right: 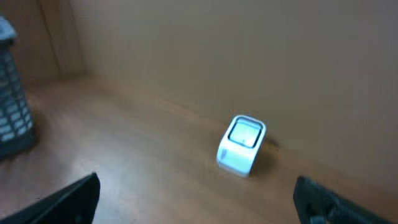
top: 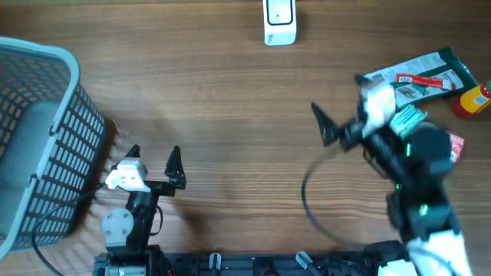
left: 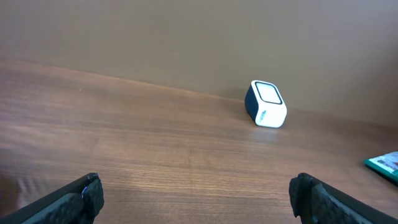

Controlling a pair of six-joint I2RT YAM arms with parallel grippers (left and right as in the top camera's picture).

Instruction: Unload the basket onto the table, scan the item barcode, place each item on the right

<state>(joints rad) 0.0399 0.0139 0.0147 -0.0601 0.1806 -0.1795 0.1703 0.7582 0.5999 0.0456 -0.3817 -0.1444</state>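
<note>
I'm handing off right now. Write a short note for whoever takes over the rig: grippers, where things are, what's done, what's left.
Left gripper: open, empty, beside the grey basket.
Right gripper: open, empty, near the items on the right side of the table.
Scanner: far edge of the table, centre.
Green packet and red bottle: on the table at the right, not held.
Done: nothing picked up yet.
Left: grasp an item and present its barcode to the scanner.
</note>
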